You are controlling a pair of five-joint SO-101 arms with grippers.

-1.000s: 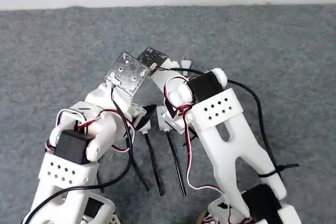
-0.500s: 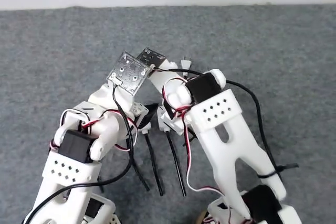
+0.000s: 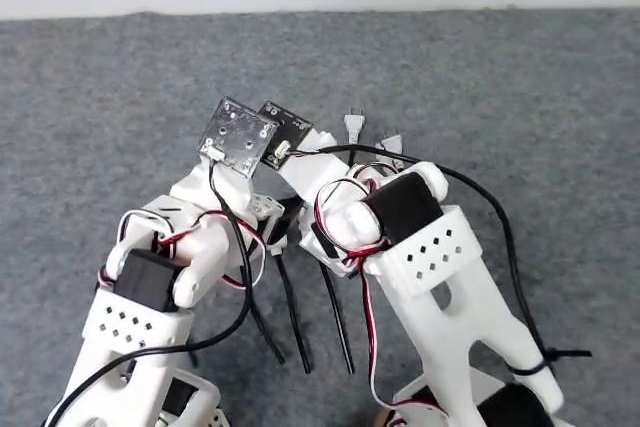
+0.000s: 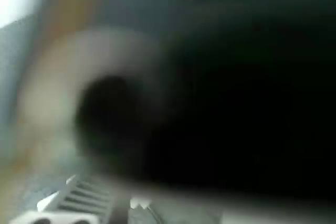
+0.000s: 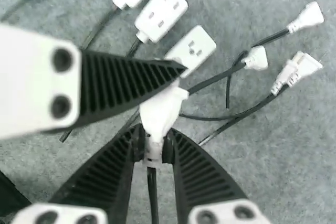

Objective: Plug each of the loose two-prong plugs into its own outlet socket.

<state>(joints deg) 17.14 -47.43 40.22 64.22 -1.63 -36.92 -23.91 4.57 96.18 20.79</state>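
Right wrist view: right tool (image 5: pixel 153 143) pinches a white plug (image 5: pixel 160 108) near three sockets (image 5: pixel 160 11); high view adds loose plugs (image 3: pixel 353 125) at one o'clock on the tabletop (image 3: pixel 520 87); left tool (image 5: pixel 157 72), grip cannot be told

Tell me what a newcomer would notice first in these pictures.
In the right wrist view, the right gripper is shut on a white plug that points toward the nearest of three white sockets. Beside them, three loose plugs lie on the grey mat. In the high view, one white arm bends close to another at the mat's middle.
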